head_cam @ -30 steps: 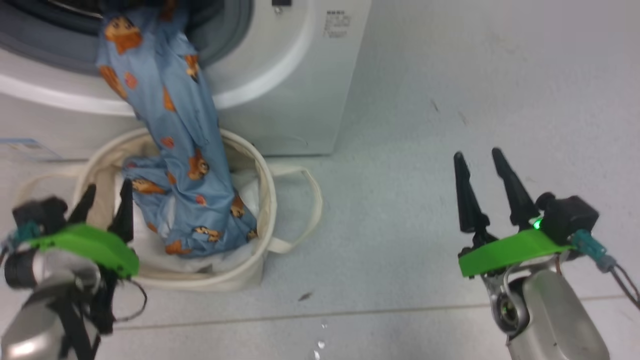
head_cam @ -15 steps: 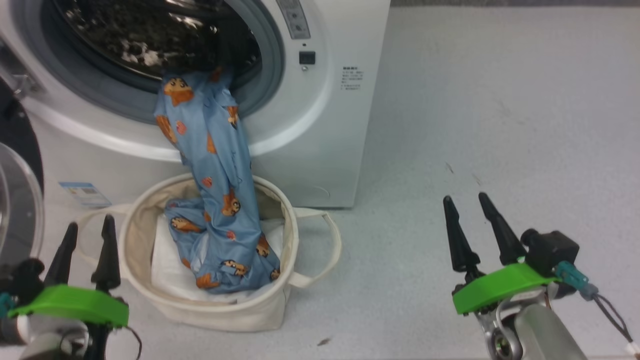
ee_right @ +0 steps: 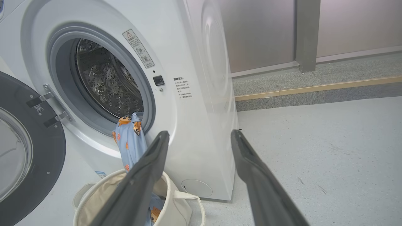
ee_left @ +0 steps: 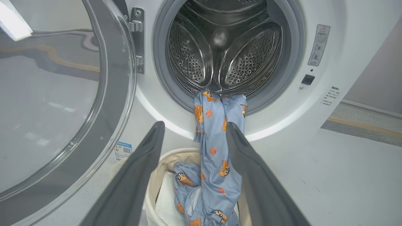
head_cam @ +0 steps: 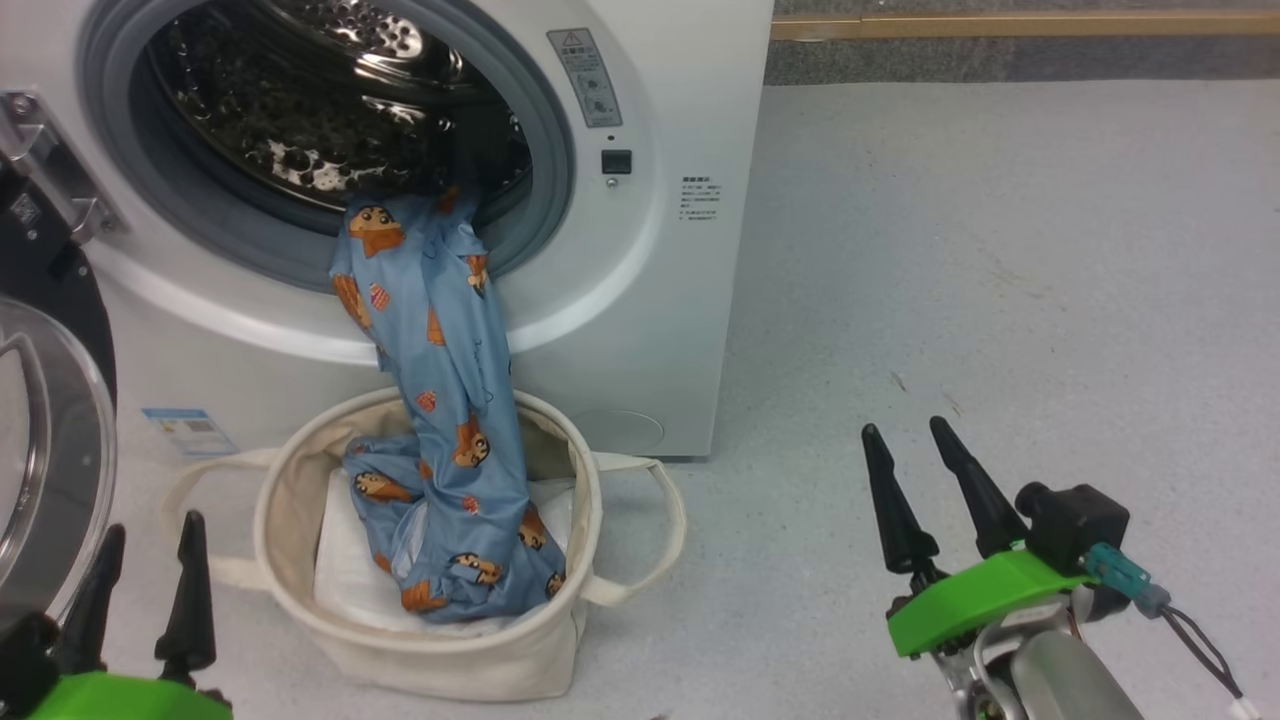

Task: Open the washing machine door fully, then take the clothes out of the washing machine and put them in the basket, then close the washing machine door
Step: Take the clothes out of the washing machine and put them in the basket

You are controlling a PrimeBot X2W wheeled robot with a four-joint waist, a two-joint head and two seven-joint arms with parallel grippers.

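Note:
The white washing machine [head_cam: 650, 300] stands with its door [head_cam: 40, 450] swung open to the left. The light blue clothes [head_cam: 440, 400] hang from the drum's lip [ee_left: 220, 91] down into the cream basket [head_cam: 480, 670] on the floor in front. My left gripper [head_cam: 150, 535] is open at the lower left, beside the basket and apart from it. In the left wrist view its open fingers [ee_left: 195, 125] frame the hanging clothes [ee_left: 216, 175]. My right gripper [head_cam: 905, 430] is open over bare floor, right of the machine; in the right wrist view it [ee_right: 200, 133] points at the machine's front corner.
A white folded sheet [head_cam: 350, 580] lies in the basket under the clothes. The open door's glass [ee_left: 47, 103] stands close on the left. Grey floor [head_cam: 1000, 300] stretches to the right, up to a low kerb with a yellow strip [ee_right: 314, 88] and a wall post [ee_right: 306, 31].
The head camera has tilted up, showing more of the drum. Both grippers sit lower in the picture and stay open. The clothes hang as before.

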